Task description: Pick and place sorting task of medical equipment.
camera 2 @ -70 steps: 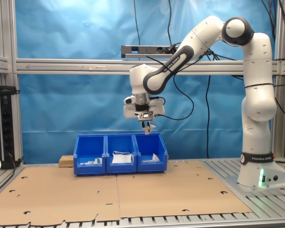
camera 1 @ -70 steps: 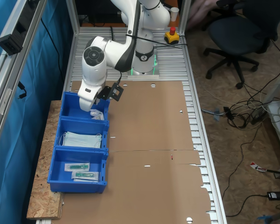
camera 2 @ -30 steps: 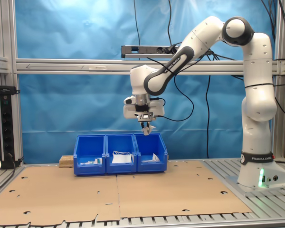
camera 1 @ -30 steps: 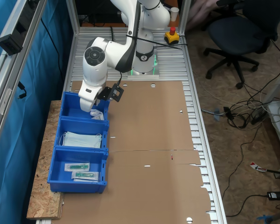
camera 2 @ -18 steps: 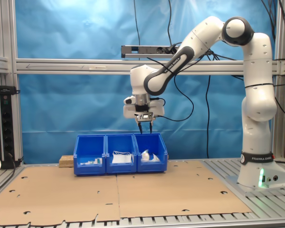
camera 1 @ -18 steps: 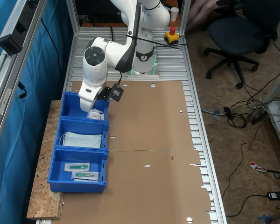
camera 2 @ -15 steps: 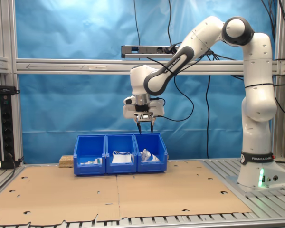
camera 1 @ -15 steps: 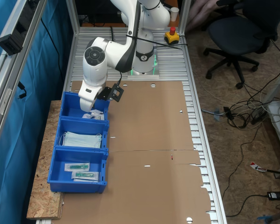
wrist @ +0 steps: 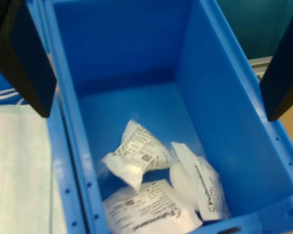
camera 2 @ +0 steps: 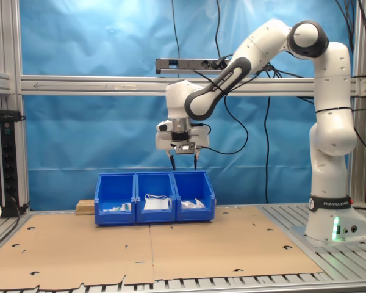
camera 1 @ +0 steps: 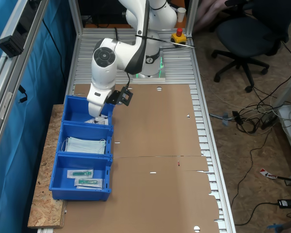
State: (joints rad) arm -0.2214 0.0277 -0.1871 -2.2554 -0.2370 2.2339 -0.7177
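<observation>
Gripper: gripper (camera 2: 183, 166) hangs with fingers spread wide and empty, above the end bin (wrist: 219, 122).
End bin: white packets (wrist: 136, 156) heaped at one end of its floor; the crumpled one lies tilted, its long axis slanting across the bin.
Middle bin (camera 1: 83, 128): folded face masks (camera 1: 85, 145).
Far bin (camera 1: 80, 191): two clear-wrapped teal items (camera 1: 88, 182).

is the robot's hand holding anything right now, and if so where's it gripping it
Nothing is held. The hand hangs open above the blue bin, and the white packets lie loose on the bin floor beneath it in the wrist view.
</observation>
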